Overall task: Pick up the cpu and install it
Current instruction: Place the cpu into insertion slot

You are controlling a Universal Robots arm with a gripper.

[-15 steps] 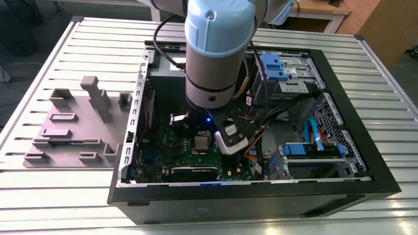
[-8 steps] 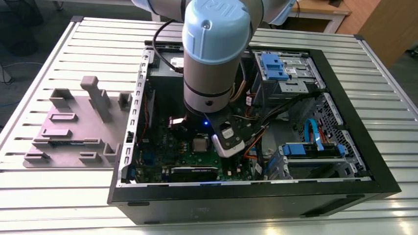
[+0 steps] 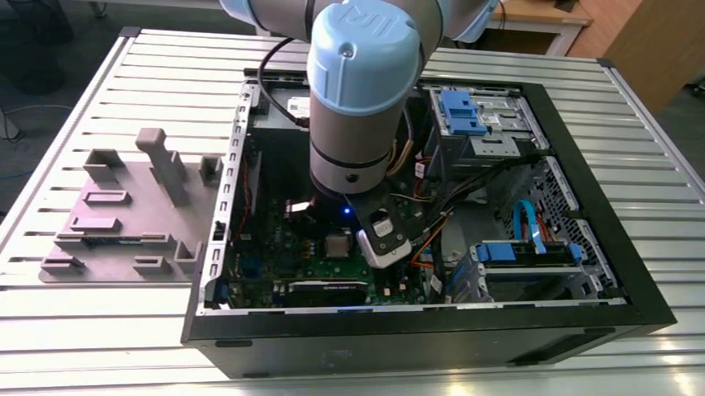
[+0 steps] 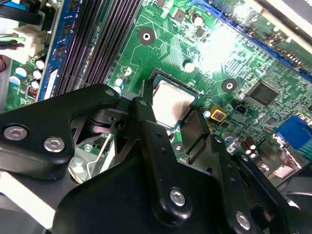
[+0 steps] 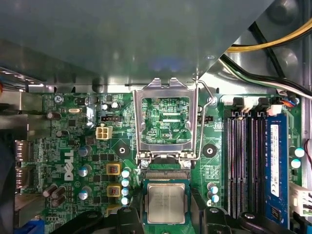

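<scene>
The cpu (image 5: pixel 165 203), a small square chip with a dull silver top, lies level in the socket on the green motherboard (image 5: pixel 73 146) in both wrist views. The socket's metal load frame (image 5: pixel 165 122) stands flipped open beside it. My gripper (image 4: pixel 171 111) reaches down over the socket, and its black fingers (image 4: pixel 146 114) press against two opposite edges of the cpu (image 4: pixel 170 100). In the exterior view the arm's wrist (image 3: pixel 350 124) hangs inside the open computer case (image 3: pixel 595 247).
Dark memory slots (image 5: pixel 241 161) and a blue memory stick (image 5: pixel 275 165) run beside the socket. Loose cables (image 5: pixel 273 44) cross the case wall nearby. A grey fixture plate (image 3: pixel 121 206) with upright holders lies on the slatted table at the exterior view's left.
</scene>
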